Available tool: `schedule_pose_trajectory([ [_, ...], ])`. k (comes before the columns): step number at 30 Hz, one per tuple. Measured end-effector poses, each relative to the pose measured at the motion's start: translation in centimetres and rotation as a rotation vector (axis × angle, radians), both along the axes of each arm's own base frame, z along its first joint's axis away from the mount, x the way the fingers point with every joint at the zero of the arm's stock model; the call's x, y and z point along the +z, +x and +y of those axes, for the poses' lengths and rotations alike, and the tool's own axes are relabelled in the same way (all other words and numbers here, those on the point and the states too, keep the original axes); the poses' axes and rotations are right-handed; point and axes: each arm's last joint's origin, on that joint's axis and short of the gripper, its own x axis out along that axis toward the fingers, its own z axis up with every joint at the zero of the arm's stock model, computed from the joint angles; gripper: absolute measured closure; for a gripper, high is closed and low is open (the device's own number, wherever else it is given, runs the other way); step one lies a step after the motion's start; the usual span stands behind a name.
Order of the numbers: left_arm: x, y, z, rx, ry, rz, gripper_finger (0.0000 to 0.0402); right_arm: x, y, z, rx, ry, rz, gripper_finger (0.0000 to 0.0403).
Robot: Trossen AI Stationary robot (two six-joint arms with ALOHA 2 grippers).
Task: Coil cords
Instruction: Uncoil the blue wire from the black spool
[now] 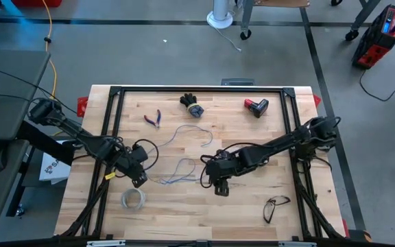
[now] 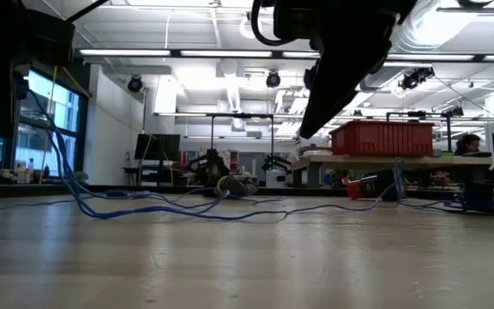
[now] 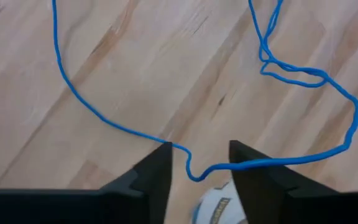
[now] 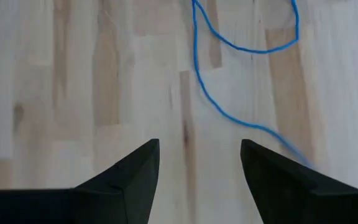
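Wire [image 1: 184, 147] lies loose mid-table in the high view, between 2 grippers; spool [image 1: 195, 108] sits right of it. Left wrist view: left gripper [image 3: 199, 163] parted, wire [image 3: 272, 62] crossing its fingers. Right wrist view: right gripper [image 4: 199, 158] parted, empty, wire [image 4: 229, 112] just beyond.

We see the wire [image 1: 181, 147] sprawled loose across the middle of the table [image 1: 245, 209]. At its nine o'clock sits the left gripper [image 1: 138, 175], at its four o'clock the right gripper [image 1: 221, 186]. The spool [image 1: 192, 107] lies at three, the pliers [image 1: 153, 118] at eleven, a battery pack [image 1: 256, 107] at two, the tape ring [image 1: 133, 199] at seven, the glasses [image 1: 274, 206] at four.
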Motion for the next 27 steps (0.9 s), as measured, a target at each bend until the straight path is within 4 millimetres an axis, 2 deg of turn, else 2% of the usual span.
schedule_pose_trajectory([
  [3,0.0,0.1,0.3,-0.052,0.035,-0.002,0.0203,-0.3,0.3,-0.3,0.077,-0.047,-0.004,0.0185],
  [10,-0.8,0.9,0.4,-0.14,0.141,0.023,0.0153,-3.0,2.0,-0.9,0.163,-0.071,-0.013,0.019],
  [14,-1.4,1.4,0.1,-0.166,0.147,0.031,0.0147,-4.7,2.5,-1.0,0.184,-0.06,0.026,0.0204],
  [27,-2.8,2.7,-0.6,-0.163,0.122,0.058,0.0147,-7.8,3.8,-0.9,0.25,-0.088,0.014,0.0238],
])
